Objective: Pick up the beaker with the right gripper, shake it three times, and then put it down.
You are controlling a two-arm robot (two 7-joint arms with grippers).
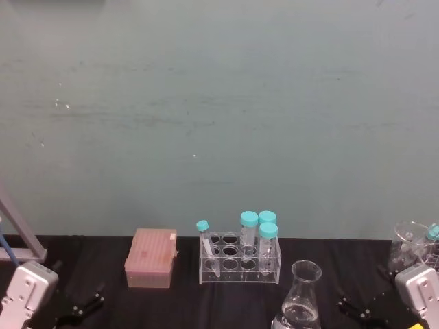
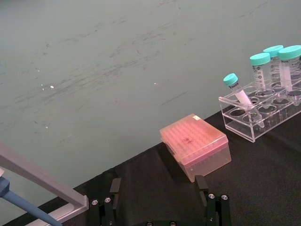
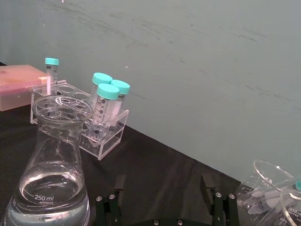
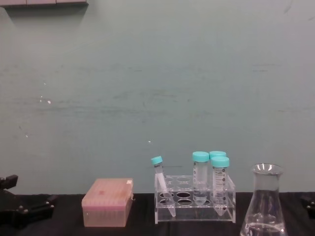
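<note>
The beaker [image 1: 302, 298] is a clear conical flask with a little clear liquid, standing upright on the black table near the front edge, right of centre. It also shows in the chest view [image 4: 266, 206] and, marked 250 ml, in the right wrist view [image 3: 51, 179]. My right gripper [image 1: 357, 310] rests low on the table to the beaker's right, apart from it. In its wrist view the right gripper [image 3: 162, 188] is open and empty, with the flask off to one side. My left gripper [image 1: 81, 308] sits parked at the table's front left, open [image 2: 158, 188] and empty.
A clear rack [image 1: 240, 259] with several teal-capped tubes stands behind the flask. A pink tip box [image 1: 151, 257] lies to its left. A glass beaker with small tubes [image 1: 410, 245] stands at the far right. A pipette stand [image 1: 17, 233] is at the far left. A teal wall stands behind.
</note>
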